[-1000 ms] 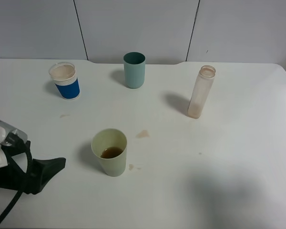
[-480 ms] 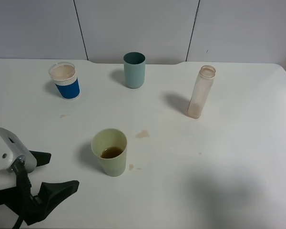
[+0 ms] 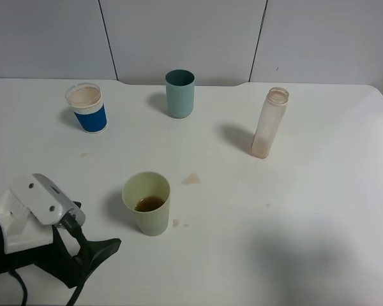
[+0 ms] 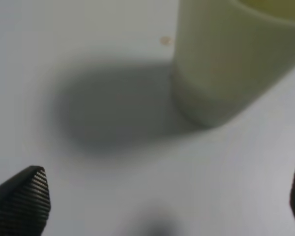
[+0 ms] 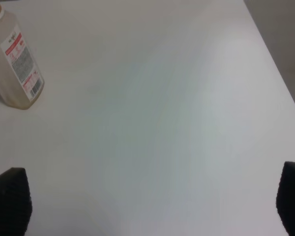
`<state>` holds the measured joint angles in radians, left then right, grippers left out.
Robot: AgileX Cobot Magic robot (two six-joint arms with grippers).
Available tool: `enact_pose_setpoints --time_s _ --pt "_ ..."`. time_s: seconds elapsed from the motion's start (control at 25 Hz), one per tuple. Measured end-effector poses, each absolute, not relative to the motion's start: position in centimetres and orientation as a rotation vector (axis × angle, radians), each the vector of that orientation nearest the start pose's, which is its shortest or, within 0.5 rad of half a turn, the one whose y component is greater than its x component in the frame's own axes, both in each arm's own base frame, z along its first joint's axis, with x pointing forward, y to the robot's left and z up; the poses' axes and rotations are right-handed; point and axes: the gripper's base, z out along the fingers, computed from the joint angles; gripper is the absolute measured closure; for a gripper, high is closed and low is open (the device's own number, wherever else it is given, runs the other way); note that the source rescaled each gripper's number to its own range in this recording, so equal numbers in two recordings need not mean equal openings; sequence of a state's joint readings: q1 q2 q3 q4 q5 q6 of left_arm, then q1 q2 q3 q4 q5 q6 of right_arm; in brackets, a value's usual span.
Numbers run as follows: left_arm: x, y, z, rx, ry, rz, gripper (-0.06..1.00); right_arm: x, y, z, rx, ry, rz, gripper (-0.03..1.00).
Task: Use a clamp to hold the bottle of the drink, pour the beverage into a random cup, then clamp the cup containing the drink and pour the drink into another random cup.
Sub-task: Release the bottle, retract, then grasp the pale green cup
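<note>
L pincer agape near pale cup, rim cut off, blurry.

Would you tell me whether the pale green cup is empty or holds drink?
Partly filled: the pale green cup stands upright with shallow brown liquid at its bottom.

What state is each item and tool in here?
bottle: upright, uncapped, nearly empty
pale green cup: upright, holds some brown drink
blue-sleeved cup: upright, no brown drink seen
teal cup: upright, contents hidden
left tool: open, empty, facing pale green cup
right tool: open, empty
</note>
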<state>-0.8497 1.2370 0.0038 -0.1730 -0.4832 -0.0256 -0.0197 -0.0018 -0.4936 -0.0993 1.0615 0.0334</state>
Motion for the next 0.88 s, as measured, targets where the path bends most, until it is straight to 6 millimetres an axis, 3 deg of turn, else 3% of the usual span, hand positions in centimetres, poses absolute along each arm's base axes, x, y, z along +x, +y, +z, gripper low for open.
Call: enact_pose_setpoints --time_s 0.44,0.88 --pt "11.4 -11.5 10.1 0.638 2.075 -0.496 -0.05 -0.5 -0.8 27.6 0.059 2.047 -0.111 -0.03" --pt "11.1 -12.2 10.3 0.69 2.024 -0.585 -0.05 -0.5 -0.8 27.6 0.059 2.047 -0.111 -0.03"
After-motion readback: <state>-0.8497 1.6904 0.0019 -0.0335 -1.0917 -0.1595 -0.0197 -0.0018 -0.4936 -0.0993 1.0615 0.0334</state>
